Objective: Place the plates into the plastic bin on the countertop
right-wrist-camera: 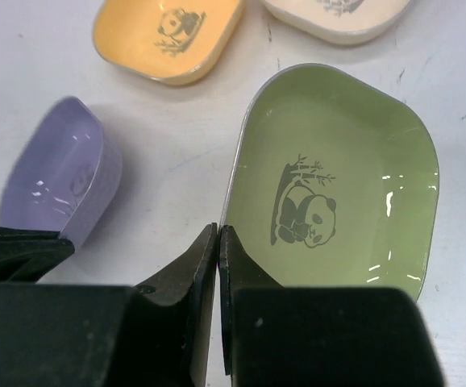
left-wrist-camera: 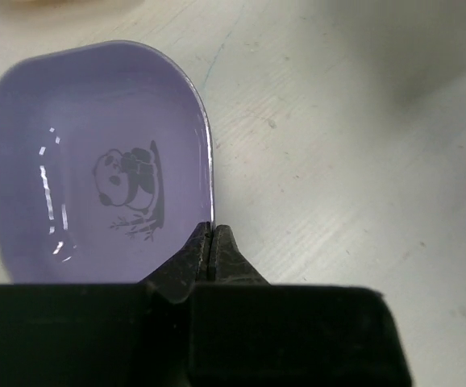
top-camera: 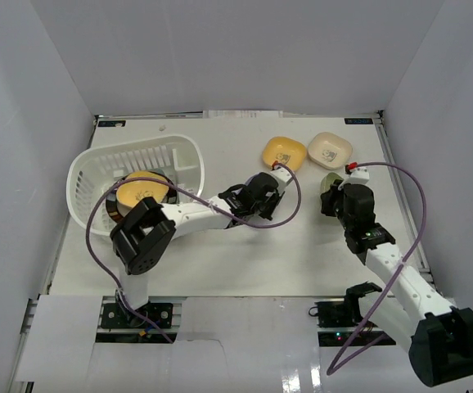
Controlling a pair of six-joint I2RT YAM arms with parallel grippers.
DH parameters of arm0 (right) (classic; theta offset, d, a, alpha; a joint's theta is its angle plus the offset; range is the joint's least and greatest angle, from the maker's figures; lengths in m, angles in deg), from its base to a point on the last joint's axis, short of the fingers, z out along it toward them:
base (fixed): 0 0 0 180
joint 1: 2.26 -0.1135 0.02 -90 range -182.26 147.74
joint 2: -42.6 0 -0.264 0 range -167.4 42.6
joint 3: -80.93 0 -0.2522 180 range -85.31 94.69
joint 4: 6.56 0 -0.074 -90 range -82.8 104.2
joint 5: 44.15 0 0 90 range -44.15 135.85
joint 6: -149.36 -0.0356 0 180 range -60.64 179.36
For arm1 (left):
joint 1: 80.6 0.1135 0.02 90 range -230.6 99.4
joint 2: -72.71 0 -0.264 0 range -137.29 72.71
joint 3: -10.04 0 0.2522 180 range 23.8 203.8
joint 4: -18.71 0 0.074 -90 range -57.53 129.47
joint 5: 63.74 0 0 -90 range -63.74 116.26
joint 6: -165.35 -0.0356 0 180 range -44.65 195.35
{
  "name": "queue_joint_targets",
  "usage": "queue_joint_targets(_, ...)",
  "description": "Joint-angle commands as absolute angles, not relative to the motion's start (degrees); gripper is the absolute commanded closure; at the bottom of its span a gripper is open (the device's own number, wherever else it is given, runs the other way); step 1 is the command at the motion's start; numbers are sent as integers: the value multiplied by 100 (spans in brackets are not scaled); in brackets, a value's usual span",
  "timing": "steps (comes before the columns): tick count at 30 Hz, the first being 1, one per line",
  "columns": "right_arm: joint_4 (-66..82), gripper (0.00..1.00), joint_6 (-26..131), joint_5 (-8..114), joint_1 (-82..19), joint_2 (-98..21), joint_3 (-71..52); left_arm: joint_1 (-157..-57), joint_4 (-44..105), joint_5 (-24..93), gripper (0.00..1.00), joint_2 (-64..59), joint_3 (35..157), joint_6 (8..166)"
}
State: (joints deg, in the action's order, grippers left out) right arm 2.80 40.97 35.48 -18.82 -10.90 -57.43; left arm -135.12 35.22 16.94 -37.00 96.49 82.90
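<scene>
My left gripper [left-wrist-camera: 211, 231] is shut on the right rim of a purple panda dish [left-wrist-camera: 96, 161]. In the top view it [top-camera: 276, 187] sits mid-table, below an orange-yellow dish [top-camera: 284, 151]. My right gripper [right-wrist-camera: 218, 234] is shut on the left rim of a green panda dish [right-wrist-camera: 338, 177]. In the top view it [top-camera: 333, 190] is below a cream dish [top-camera: 329, 149]. The purple dish [right-wrist-camera: 60, 173] looks tilted in the right wrist view. The white slotted bin [top-camera: 146, 151] stands at the left and holds a yellow dish [top-camera: 142, 190] on a dark-rimmed round plate [top-camera: 118, 209].
The orange-yellow dish [right-wrist-camera: 168, 36] and the cream dish [right-wrist-camera: 338, 16] lie side by side just beyond both grippers. Purple cables loop from each arm over the table. Pale walls enclose the countertop [top-camera: 245, 262] on three sides.
</scene>
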Motion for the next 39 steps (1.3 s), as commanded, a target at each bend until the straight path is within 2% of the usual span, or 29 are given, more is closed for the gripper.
queue_joint_targets(1, 403, 92, 4012, 3653, -1870, -585, -5745, -13570, 3537, 1984, 100, -2531, 9482, 8563)
queue_joint_targets(6, 650, 92, 4082, 4021, -1913, -188, -5534, -13579, 4369, 1652, 100, -1195, 9893, 8608)
queue_joint_targets(9, 641, 92, 4021, 4128, -2159, -117, -5446, -13562, 5255, 617, 100, -666, 10456, 8266)
queue_joint_targets(11, 501, 92, 3933, 3997, -2597, -196, -5437, -13422, 6046, -277, 100, -595, 10833, 8115)
queue_joint_targets(14, 299, 92, 3897, 3558, -3537, -433, -5376, -13089, 6656, -1001, 100, -490, 10801, 8228)
queue_joint_targets(18, 79, 92, 3889, 3170, -4259, -863, -5060, -11607, 7053, -723, 100, -86, 9846, 8712)
queue_joint_targets(24, -9, 92, 4038, 2827, -4980, -1311, -4550, -10724, 7114, -749, 100, 12, 9025, 8914)
queue_joint_targets(27, -88, 92, 4038, 2757, -5313, -1566, -4435, -10461, 7036, -968, 100, -146, 8770, 8941)
queue_joint_targets(32, -238, 92, 4047, 2573, -5736, -1927, -4312, -10380, 6694, -644, 100, -437, 8743, 8819)
queue_joint_targets(39, -334, 92, 4082, 2326, -6132, -2227, -4189, -10380, 6298, 15, 100, -235, 8594, 8335)
